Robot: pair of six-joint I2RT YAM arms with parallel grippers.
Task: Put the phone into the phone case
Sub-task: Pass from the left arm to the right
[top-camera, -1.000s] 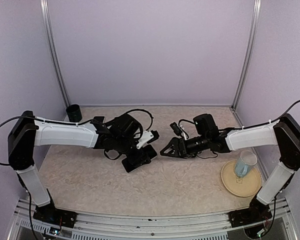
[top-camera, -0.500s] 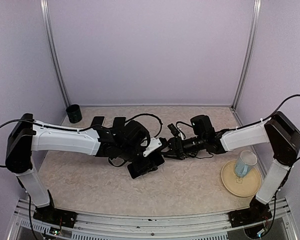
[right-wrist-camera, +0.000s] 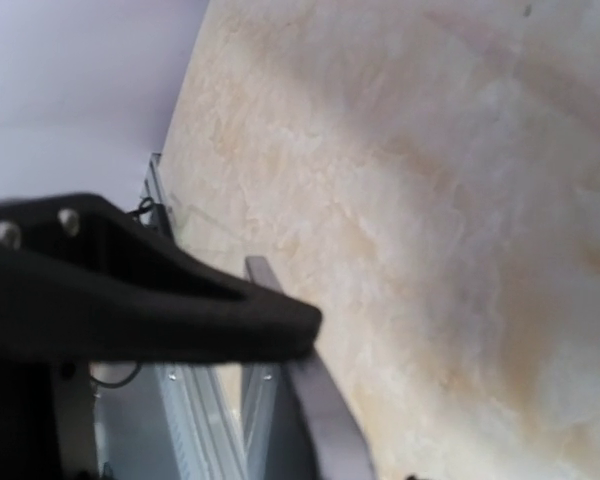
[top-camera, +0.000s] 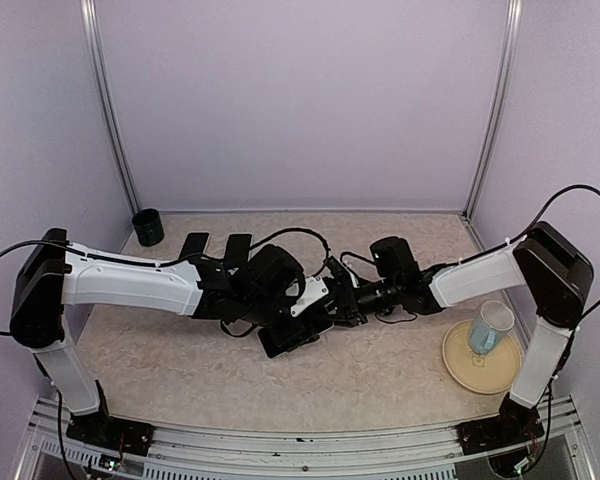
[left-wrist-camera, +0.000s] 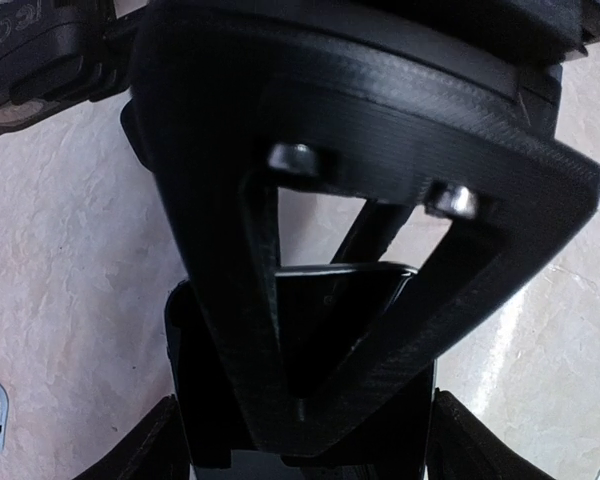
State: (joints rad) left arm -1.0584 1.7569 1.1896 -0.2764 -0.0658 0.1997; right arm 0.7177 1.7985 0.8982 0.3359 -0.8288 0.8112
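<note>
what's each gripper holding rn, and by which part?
Left gripper grips a flat black slab, phone or case unclear, across its width, by both long edges. Right gripper is at its right end; grip cannot be told.

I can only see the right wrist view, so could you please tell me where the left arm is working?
Observer: The left gripper is at mid-table, its fingers closed on a flat black slab. I cannot tell whether it is the phone or the case.
Operator: How close is my own gripper to it?
Observer: The right gripper sits right beside the left one, almost touching it.
Operator: Is anything near my arm's base?
Observer: A pale blue cup stands on a round plate there.
</note>
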